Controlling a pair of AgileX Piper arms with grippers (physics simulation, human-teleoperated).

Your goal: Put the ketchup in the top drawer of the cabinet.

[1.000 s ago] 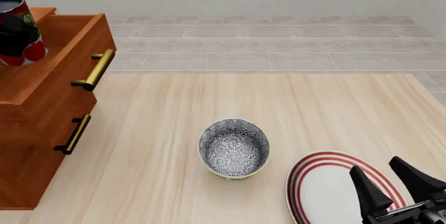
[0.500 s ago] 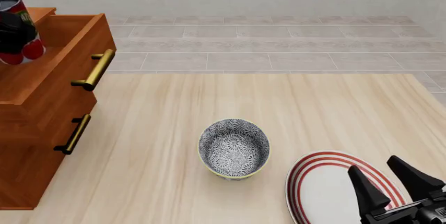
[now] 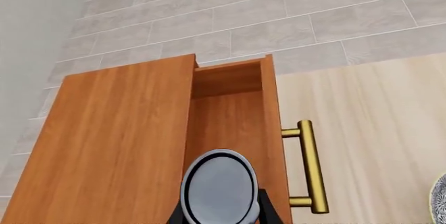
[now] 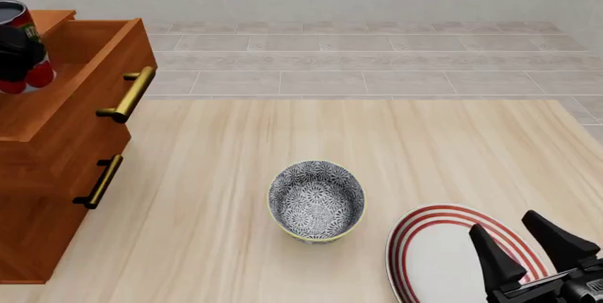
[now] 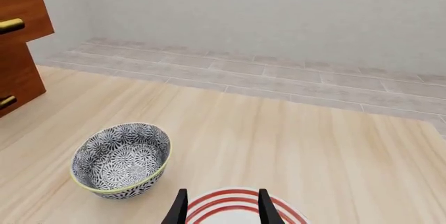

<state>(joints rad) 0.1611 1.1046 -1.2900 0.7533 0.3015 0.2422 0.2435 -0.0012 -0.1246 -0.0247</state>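
The ketchup (image 4: 21, 77), a red can with a shiny dark top, hangs at the far left above the open top drawer (image 4: 90, 63) of the reddish-brown cabinet (image 4: 38, 211). My left gripper (image 4: 11, 54) is shut on the can, its dark fingers across the label. In the left wrist view the can's metal top (image 3: 219, 192) sits over the drawer's hollow (image 3: 230, 114), beside the brass handle (image 3: 312, 166). My right gripper (image 4: 527, 250) is open and empty, low over the striped plate (image 4: 443, 246); its fingers (image 5: 179, 208) show in the right wrist view.
A patterned blue-and-white bowl (image 4: 315, 200) stands mid-table, just left of the red-rimmed plate. The lower drawer's brass handle (image 4: 99, 181) is shut against the cabinet front. The bowl (image 5: 122, 158) and cabinet (image 5: 18, 51) also show in the right wrist view.
The left gripper has carried the ketchup slightly further left, over the open drawer. The right gripper has barely shifted.
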